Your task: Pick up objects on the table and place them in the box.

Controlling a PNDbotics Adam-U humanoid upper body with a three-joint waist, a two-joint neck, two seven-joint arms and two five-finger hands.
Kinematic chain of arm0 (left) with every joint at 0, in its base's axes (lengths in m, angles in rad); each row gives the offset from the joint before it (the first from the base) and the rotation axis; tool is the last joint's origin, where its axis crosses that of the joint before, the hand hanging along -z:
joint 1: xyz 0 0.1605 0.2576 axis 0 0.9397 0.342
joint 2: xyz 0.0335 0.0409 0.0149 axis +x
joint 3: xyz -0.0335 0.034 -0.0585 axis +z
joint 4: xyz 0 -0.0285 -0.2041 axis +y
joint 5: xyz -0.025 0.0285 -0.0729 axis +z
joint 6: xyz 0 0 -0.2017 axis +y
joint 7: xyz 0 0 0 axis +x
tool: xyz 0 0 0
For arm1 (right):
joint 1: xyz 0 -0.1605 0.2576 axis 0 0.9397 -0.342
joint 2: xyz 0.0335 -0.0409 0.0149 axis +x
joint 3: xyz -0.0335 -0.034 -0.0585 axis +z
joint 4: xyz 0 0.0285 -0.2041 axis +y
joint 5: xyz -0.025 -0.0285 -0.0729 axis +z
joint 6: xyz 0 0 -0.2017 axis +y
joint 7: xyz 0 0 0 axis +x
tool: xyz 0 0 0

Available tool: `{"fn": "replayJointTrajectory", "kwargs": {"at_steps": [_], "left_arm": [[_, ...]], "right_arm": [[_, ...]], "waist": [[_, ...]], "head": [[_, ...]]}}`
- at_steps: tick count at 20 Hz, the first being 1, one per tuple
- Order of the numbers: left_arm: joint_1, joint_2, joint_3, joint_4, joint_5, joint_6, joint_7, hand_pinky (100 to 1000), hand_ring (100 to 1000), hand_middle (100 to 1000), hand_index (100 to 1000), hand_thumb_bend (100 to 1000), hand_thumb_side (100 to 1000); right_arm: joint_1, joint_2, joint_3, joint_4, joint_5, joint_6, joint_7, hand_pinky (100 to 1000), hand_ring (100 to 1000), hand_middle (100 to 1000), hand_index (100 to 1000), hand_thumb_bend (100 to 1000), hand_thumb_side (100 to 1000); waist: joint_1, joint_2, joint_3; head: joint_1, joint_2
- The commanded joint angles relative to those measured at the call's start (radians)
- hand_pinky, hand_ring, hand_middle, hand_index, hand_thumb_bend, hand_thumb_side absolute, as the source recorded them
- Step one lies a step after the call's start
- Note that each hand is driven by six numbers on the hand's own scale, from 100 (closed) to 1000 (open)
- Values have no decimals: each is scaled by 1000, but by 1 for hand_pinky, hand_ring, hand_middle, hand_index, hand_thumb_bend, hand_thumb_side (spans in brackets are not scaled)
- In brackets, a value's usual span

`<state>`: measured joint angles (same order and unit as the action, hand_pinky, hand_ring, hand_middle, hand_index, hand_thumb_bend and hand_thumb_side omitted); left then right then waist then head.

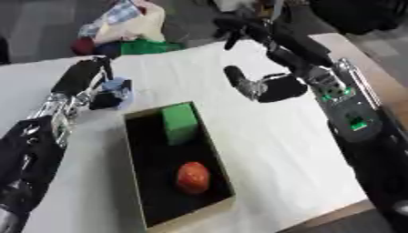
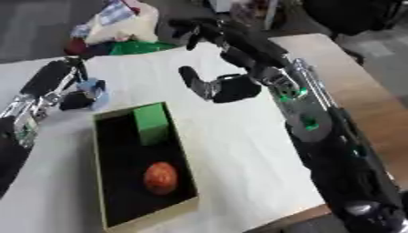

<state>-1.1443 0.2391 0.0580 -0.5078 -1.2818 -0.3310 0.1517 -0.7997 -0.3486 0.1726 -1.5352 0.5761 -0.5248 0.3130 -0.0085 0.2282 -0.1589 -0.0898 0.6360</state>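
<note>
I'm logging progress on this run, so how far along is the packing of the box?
Two things already lie in the box: a green block at its far end and a red-orange ball nearer the camera. The left hand is closed around a light blue object just left of the box, not yet inside. The right hand hangs over the table holding nothing. Nothing else shows loose on the white table.

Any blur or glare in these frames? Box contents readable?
Left eye view: soft all over, no glare; green block and red fruit readable against the dark box interior. Right eye view: equally soft; right hand edges smeared.
</note>
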Motion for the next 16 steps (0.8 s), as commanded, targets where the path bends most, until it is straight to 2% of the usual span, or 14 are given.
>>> {"fn": "replayJointTrajectory", "kwargs": {"at_steps": [1, 5, 9, 12, 16], "left_arm": [[-25, 22, -13, -13, -40, -20, -60, 748, 655, 673, 1000, 380, 768], [-28, 26, -8, -22, -99, -43, -131, 772, 692, 723, 1000, 463, 840], [-26, 27, -2, -30, -138, -54, -159, 784, 711, 747, 1000, 507, 858], [-22, 25, 1, -28, -159, -55, -158, 769, 692, 730, 1000, 482, 805], [-14, 22, 6, -21, -167, -46, -139, 718, 607, 654, 1000, 372, 655]], "right_arm": [[-11, -17, -10, -9, 3, 3, -4, 808, 684, 791, 1000, 100, 680], [-8, -16, -9, -8, 5, 2, -4, 808, 684, 791, 1000, 100, 679], [-7, -17, -9, -8, 6, 2, -4, 808, 684, 791, 1000, 100, 679], [-8, -16, -10, -8, 6, 2, -5, 808, 684, 791, 1000, 100, 680], [-9, -17, -10, -7, 6, 3, -6, 808, 684, 791, 1000, 100, 680]], "waist": [[-2, -26, 2], [0, -31, 6], [0, -33, 8], [-2, -32, 10], [-5, -29, 11]], "head": [[1, 11], [1, 16], [2, 19], [0, 18], [-1, 18]]}}
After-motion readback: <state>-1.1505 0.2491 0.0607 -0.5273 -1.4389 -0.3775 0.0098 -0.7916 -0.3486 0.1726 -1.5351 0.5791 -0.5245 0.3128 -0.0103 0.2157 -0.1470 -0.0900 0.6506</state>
